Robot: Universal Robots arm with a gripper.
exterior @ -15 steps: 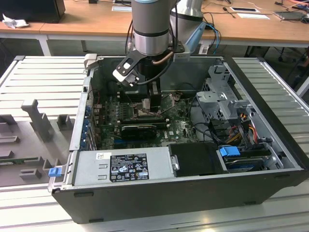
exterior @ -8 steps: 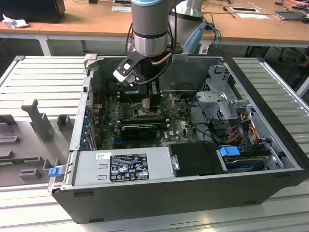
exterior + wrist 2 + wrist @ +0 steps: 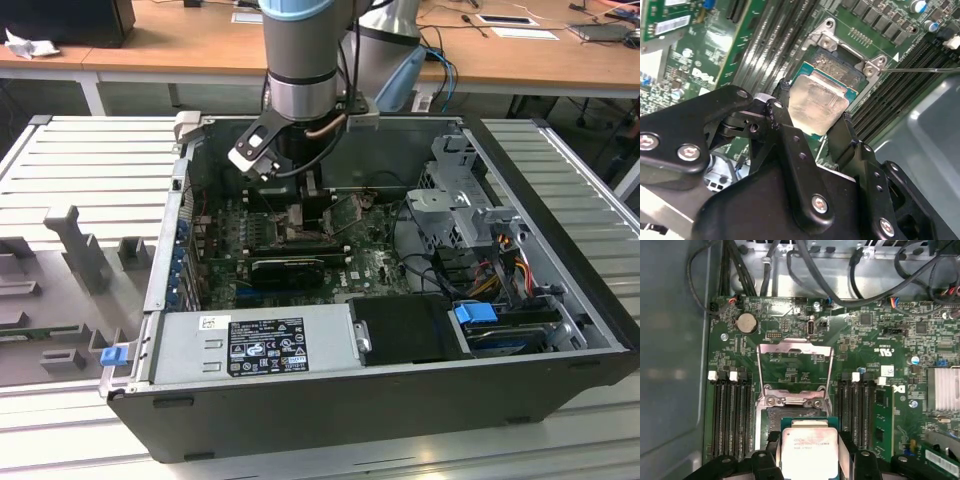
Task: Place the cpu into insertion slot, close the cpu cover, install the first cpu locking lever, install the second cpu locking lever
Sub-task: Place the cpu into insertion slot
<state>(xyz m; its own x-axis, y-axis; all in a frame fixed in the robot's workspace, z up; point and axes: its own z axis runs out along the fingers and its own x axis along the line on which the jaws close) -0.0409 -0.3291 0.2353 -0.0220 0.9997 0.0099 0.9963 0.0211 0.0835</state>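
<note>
The cpu (image 3: pixel 816 102) is pinched by two opposite edges between the black fingers (image 3: pixel 779 112) of the end effector (image 3: pixel 814 104), and its silver top is seen in both wrist views. It is held right at the insertion slot (image 3: pixel 795 416) and partly covers it; whether it touches the slot cannot be told. The slot is found on the green motherboard (image 3: pixel 865 340), between two banks of long black memory slots (image 3: pixel 730 410). The cpu cover (image 3: pixel 795 346) is swung open and stands raised at one rim of the slot, and the board is seen through its square window. In the exterior view the arm (image 3: pixel 300 60) is lowered into the open computer case (image 3: pixel 400 400), which is laid on the ribbed grey counter (image 3: pixel 560 170). The arm is placed over the middle of the board, near the case wall farthest from that camera.
</note>
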